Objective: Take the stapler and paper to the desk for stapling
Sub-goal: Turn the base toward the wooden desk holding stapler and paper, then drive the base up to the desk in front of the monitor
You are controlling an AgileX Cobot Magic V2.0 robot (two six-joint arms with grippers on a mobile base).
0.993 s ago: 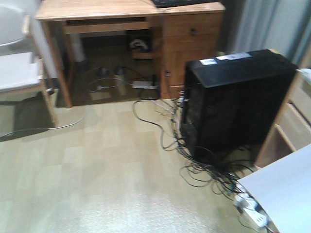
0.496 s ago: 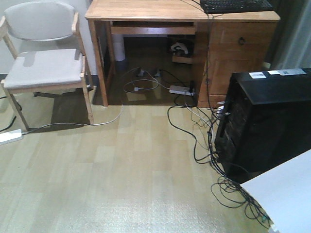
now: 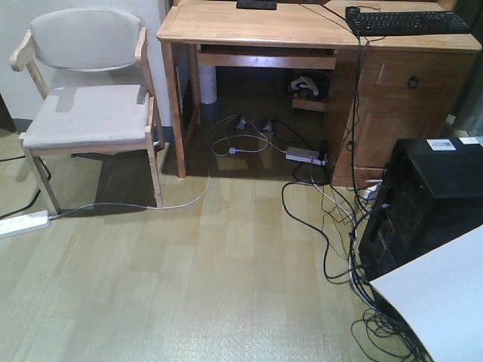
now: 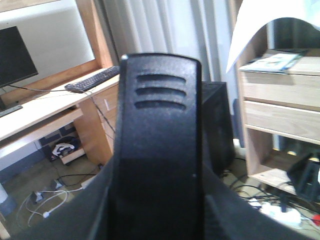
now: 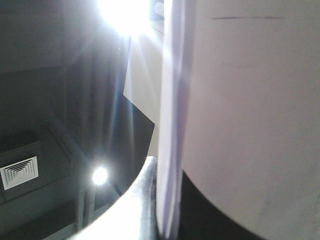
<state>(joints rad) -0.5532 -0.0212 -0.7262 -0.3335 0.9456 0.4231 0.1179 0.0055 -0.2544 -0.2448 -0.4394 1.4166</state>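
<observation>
Running the tally: almost everything is turning up as a single.
The front view is giving me one chair, one wooden surface, one keyboard, one black computer tower, two white power strips and one sheet of paper. The cables are tangling too thickly to count. The left wrist view is adding one stapler, one monitor, and I'm counting two drawer fronts on the one shelf unit.
</observation>
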